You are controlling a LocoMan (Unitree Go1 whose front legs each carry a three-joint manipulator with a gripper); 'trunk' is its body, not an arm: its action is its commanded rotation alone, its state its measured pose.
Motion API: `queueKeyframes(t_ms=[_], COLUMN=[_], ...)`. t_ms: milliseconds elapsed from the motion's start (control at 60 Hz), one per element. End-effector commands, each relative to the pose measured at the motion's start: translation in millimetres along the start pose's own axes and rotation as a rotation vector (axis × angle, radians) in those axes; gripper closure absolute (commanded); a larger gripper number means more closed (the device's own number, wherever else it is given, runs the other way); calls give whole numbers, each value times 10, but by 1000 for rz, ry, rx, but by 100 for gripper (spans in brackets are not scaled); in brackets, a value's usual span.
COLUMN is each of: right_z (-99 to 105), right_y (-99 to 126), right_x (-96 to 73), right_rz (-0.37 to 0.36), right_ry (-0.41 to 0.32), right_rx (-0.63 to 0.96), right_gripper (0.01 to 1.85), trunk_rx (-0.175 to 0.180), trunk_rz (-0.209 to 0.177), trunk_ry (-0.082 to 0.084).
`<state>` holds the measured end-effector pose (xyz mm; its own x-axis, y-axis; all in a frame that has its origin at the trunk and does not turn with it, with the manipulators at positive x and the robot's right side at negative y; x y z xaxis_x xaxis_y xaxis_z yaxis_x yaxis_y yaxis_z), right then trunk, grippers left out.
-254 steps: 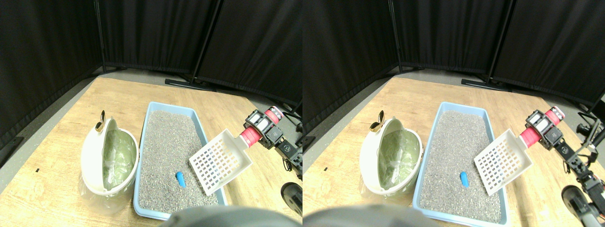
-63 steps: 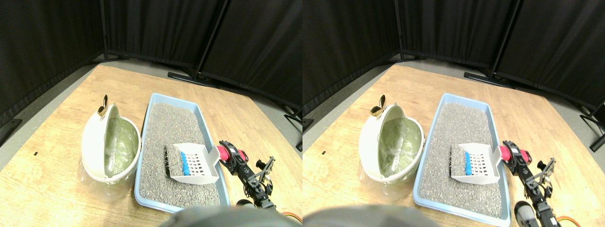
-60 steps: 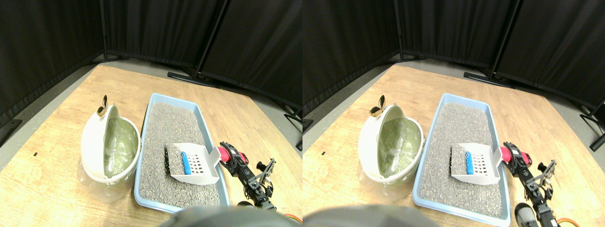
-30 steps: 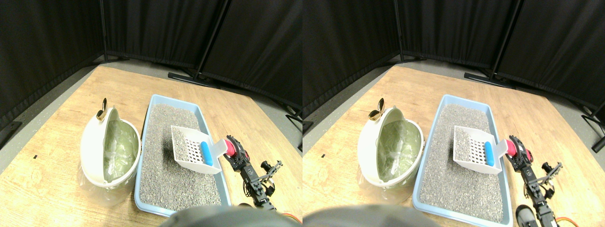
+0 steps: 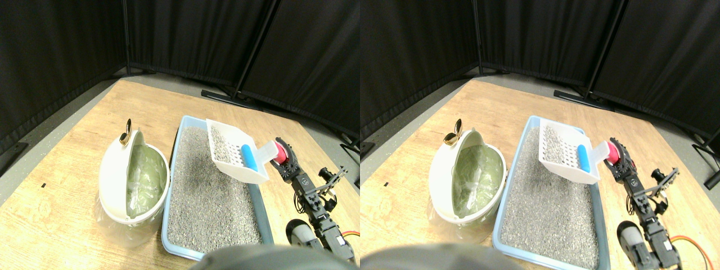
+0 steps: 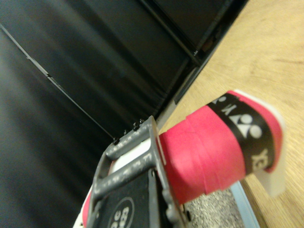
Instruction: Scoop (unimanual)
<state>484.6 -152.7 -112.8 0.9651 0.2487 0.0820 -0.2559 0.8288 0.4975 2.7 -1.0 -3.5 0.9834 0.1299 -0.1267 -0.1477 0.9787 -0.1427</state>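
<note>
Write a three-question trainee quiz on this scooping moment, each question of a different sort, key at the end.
1. True or false: the blue piece lies in the white slotted scoop, which is lifted above the litter.
2. Multiple choice: what stands beside the blue litter tray, on the side away from the right manipulator?
A. a red bucket
B. a white bin with a green liner
C. a stack of plates
3. Fill in: the scoop's handle is wrapped in ____ tape.

Key:
1. True; some grey litter also sits in the scoop.
2. B
3. pink
</note>
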Motion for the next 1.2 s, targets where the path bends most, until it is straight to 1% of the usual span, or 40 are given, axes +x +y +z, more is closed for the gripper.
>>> queueKeyframes(t_ms=[17, 100, 117, 133, 217, 250, 367, 417, 450, 467, 500, 683, 767, 917, 933, 967, 983, 1067, 1200], right_z=[79, 58, 28, 15, -2, -42, -95, -107, -129, -135, -169, -247, -289, -295, -299, -300, -302, -306, -302], right_y=[98, 106, 115, 111, 112, 111, 93, 96, 91, 91, 91, 98, 104, 106, 108, 108, 106, 96, 99], right_x=[24, 38, 43, 50, 56, 64, 81, 80, 85, 85, 81, 78, 74, 75, 76, 76, 77, 83, 80], right_rz=[42, 46, 35, 49, 44, 54, 80, 74, 80, 72, 48, 53, 35, 27, 52, 54, 49, 34, 35], right_ry=[-63, -61, -64, -62, -58, -54, -44, -44, -34, -34, -35, -38, -42, -33, -28, -27, -20, -19, -18], right_rx=[38, 55, 135, 161, 186, 209, 218, 240, 298, 318, 371, 385, 455, 459, 420, 418, 442, 469, 460], right_gripper=[181, 181, 181, 181, 181, 181, 181, 181, 181, 181, 181, 181, 181, 181, 181, 181, 181, 181, 181], trunk_rx=[-8, -14, -14, -14, -14, -14, -19, -20, -20, -22, -22, -23, -24, -21, -21, -22, -22, -23, -21], trunk_rz=[5, 10, 10, 10, 15, 15, 19, 22, 22, 24, 24, 27, 26, 27, 27, 25, 25, 28, 26], trunk_ry=[-21, -21, -21, -21, -19, -19, -17, -15, -15, -18, -18, -17, -18, -15, -15, -14, -14, -15, -15])
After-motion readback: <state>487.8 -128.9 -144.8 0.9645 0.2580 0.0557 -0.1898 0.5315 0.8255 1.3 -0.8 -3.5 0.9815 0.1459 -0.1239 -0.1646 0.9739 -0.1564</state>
